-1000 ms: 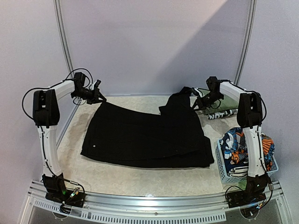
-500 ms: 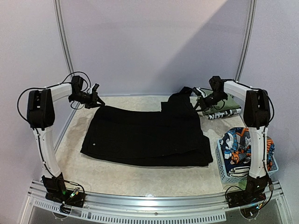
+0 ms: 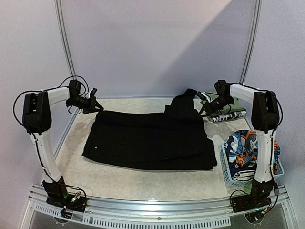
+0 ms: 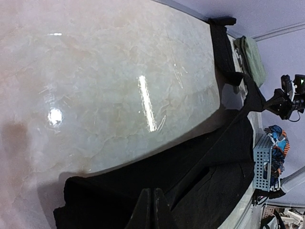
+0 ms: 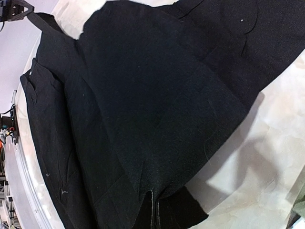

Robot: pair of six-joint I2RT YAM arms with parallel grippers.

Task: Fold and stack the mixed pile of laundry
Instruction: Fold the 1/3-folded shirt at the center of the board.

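Large black garment (image 3: 150,140) lies spread across the middle of the tabletop (image 3: 71,157). The left fingers (image 4: 144,212), pressed together, pinch its far left corner. The right fingers (image 3: 206,107), likewise closed, pinch a raised fold at its far right. A cartoon-print garment (image 3: 240,148) fills the pale blue basket (image 3: 228,177) at near right.

Seemingly the left gripper (image 4: 151,192) pinches the black garment (image 4: 205,177)
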